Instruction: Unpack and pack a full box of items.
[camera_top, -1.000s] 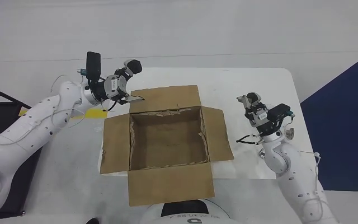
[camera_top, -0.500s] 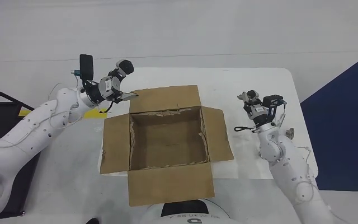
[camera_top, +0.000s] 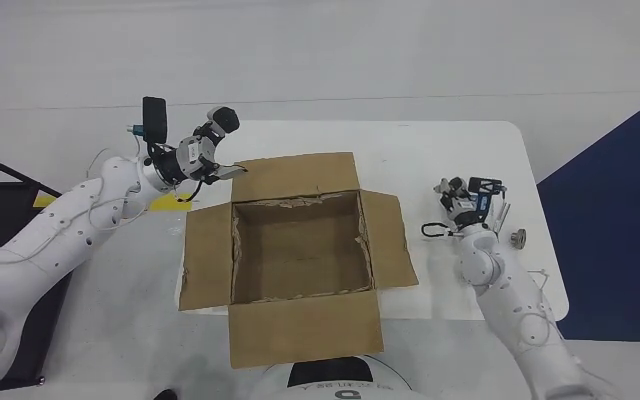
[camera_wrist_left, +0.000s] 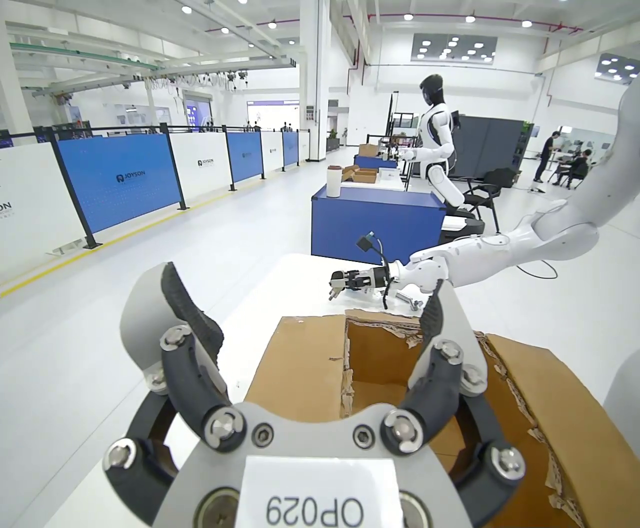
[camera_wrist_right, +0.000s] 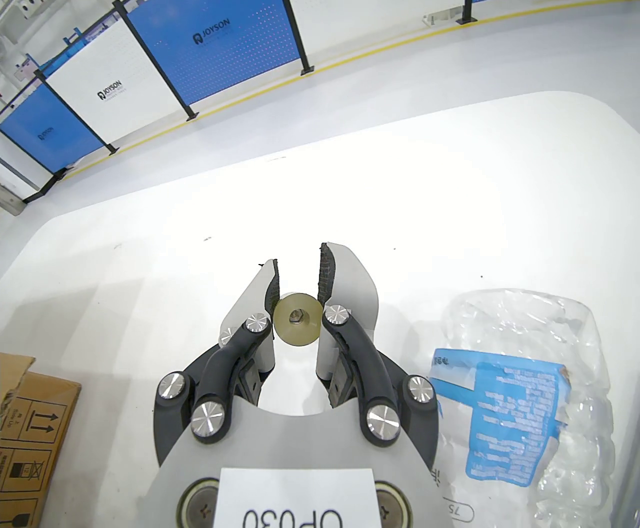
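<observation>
Right gripper (camera_wrist_right: 298, 260) is pinching a small yellowish disc (camera_wrist_right: 296, 325) above the white table (camera_top: 450, 140), off to the side of the opened cardboard box (camera_top: 300, 175).

The disc has a hex-headed centre. It is sitting low between the two fingers and touching both pads, with the fingertips standing slightly apart beyond it. A clear bubble plastic bag (camera_wrist_right: 520, 390) with a blue label is lying on the table just beside that gripper, on the side away from the box. The box is sitting at the table's left end, by its near edge, with its four flaps folded outward. The left gripper (camera_wrist_left: 310, 315) is hanging over the box's far-left corner, fingers spread wide apart.
</observation>
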